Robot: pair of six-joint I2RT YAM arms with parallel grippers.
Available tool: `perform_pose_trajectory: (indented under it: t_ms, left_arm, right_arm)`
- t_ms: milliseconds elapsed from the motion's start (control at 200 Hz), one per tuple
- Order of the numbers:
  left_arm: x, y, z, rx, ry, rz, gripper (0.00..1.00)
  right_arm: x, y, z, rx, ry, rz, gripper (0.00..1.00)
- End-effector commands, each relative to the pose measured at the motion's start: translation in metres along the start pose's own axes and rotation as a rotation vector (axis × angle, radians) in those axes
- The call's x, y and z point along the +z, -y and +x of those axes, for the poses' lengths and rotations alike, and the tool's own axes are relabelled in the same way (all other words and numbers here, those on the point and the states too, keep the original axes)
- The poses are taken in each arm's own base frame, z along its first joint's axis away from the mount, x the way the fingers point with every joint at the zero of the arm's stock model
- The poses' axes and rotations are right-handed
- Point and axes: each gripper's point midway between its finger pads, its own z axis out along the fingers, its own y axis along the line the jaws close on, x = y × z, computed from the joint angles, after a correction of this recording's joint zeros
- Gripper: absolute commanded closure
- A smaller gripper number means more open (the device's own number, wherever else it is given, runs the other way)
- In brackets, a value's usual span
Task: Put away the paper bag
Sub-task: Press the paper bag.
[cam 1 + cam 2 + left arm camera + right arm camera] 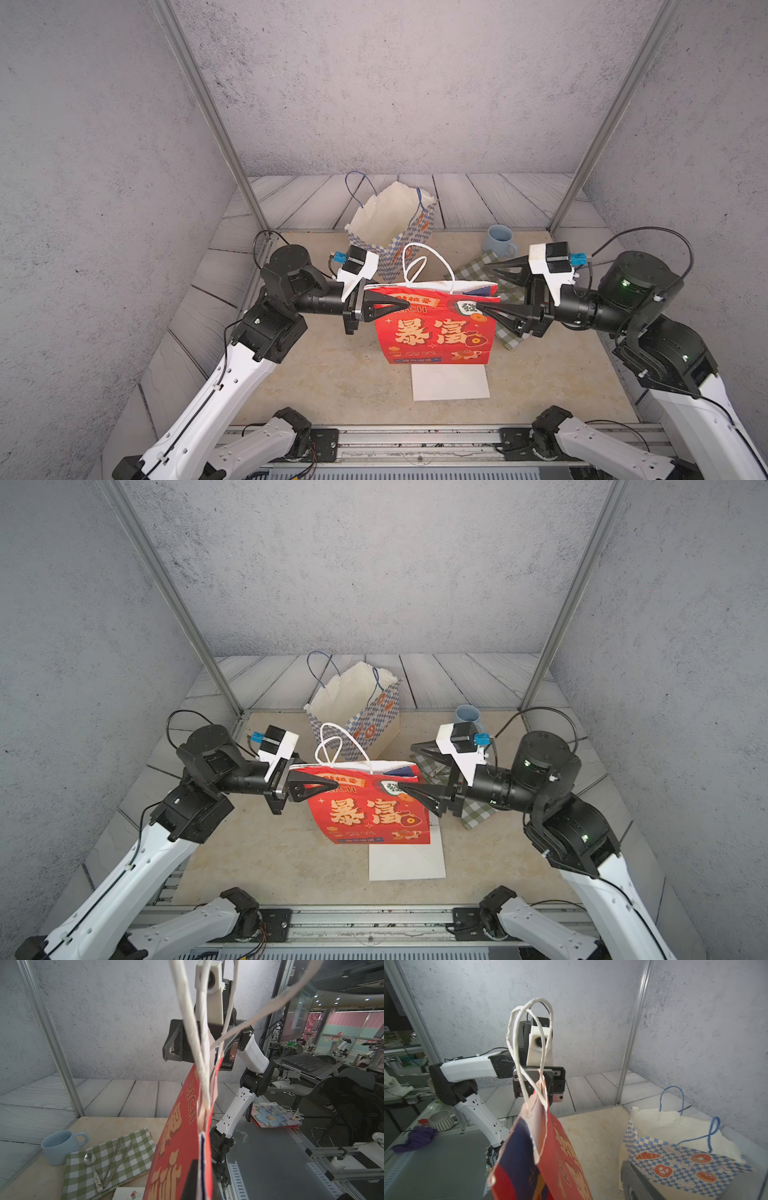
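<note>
The red paper bag (434, 332) with gold characters hangs flattened and upright over the middle of the table, its white handles (419, 262) sticking up. My left gripper (409, 305) is shut on the bag's top left edge, and the red panel (172, 1147) shows in the lower middle of the left wrist view. My right gripper (482, 286) is open at the bag's top right corner, one finger in front of the bag and one behind it. In the right wrist view the bag (562, 1157) hangs between the jaws, and one dark finger (633, 1182) stands clear of it.
A blue-and-white checked paper bag (390, 232) stands open behind the red one. A pale blue mug (498, 241) and a green checked cloth (473, 270) with a spoon (91, 1159) lie at the back right. A white card (451, 382) lies under the red bag.
</note>
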Motion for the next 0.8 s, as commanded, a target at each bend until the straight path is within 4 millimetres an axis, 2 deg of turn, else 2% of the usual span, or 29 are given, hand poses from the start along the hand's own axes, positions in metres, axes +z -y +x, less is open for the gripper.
perform_pose_trajectory:
  t_ms: [0, 120, 330, 450, 480, 500, 530, 611, 676, 731, 791]
  left_arm:
    - [0.001, 0.012, -0.008, 0.02, 0.006, 0.058, 1.0]
    - [0.004, 0.01, -0.007, 0.002, 0.002, 0.062, 1.0]
    - [0.004, 0.006, -0.009, -0.006, 0.005, 0.034, 1.0]
    - [0.003, 0.004, -0.012, -0.006, 0.015, 0.019, 1.0]
    - [0.004, 0.004, -0.012, -0.012, 0.016, 0.02, 1.0]
    - [0.004, 0.004, -0.013, -0.013, 0.017, 0.021, 1.0]
    - [0.004, 0.004, -0.013, -0.016, 0.019, 0.024, 1.0]
    - [0.003, 0.007, -0.015, -0.012, 0.024, 0.033, 1.0]
    - [0.003, 0.009, -0.017, -0.009, 0.031, 0.038, 1.0]
    - [0.003, 0.009, -0.019, -0.014, 0.038, 0.045, 1.0]
    - [0.003, 0.011, -0.023, -0.02, 0.047, 0.055, 1.0]
  right_arm:
    - [0.0, -0.02, -0.017, 0.039, 0.065, -0.126, 0.32]
    - [0.002, -0.021, -0.019, 0.042, 0.075, -0.142, 0.53]
    - [0.001, -0.02, -0.014, 0.033, 0.067, -0.131, 0.99]
    - [-0.003, -0.018, -0.014, 0.014, 0.065, -0.096, 1.0]
    - [-0.004, -0.016, -0.012, 0.014, 0.06, -0.078, 0.87]
    - [-0.005, -0.016, -0.011, 0.016, 0.055, -0.065, 0.69]
    - [-0.007, -0.012, -0.008, 0.018, 0.046, -0.033, 0.49]
    - [-0.014, -0.01, 0.005, 0.006, 0.012, 0.022, 0.23]
    - [-0.018, -0.009, 0.023, 0.013, -0.025, 0.051, 0.15]
    - [-0.017, -0.009, 0.038, 0.022, -0.058, 0.049, 0.14]
    - [-0.013, -0.01, 0.045, 0.038, -0.07, 0.029, 0.14]
